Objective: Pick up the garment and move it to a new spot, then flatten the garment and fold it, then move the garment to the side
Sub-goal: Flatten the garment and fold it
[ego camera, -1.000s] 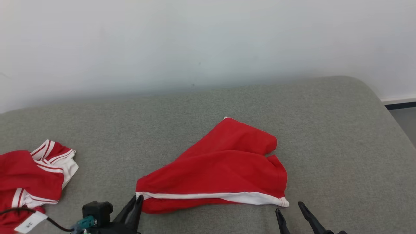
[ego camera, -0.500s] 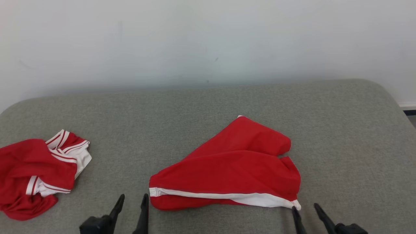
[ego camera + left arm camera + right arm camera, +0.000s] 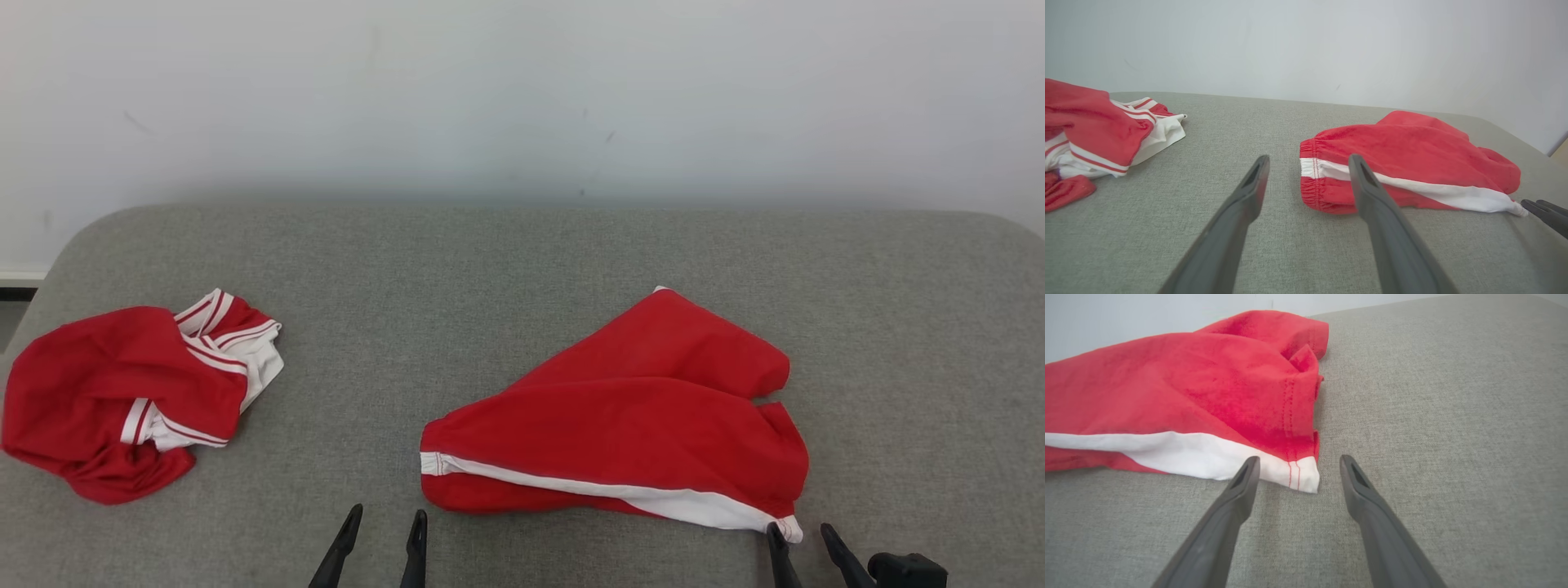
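Both grippers are hanging released, grasping nothing. At 6 o'clock in the head view, the left gripper (image 3: 388,513) is holding its fingers parted just beside the elastic waistband (image 3: 1310,179) of the red shorts (image 3: 629,425), apart from it. At 5 o'clock, the right gripper (image 3: 798,529) is bracketing the white hem corner (image 3: 1302,477) between its spread fingers. The shorts are lying around 4 o'clock on the grey cushion (image 3: 490,278), seemingly folded lengthwise, with the white stripe (image 3: 588,488) facing the robot. A crumpled red-and-white jersey (image 3: 122,392) is resting well apart at 8 o'clock, below a white wall (image 3: 522,98). The risk lies in pinching only the top layer or lifting unevenly, which would probably let the fold fall open.
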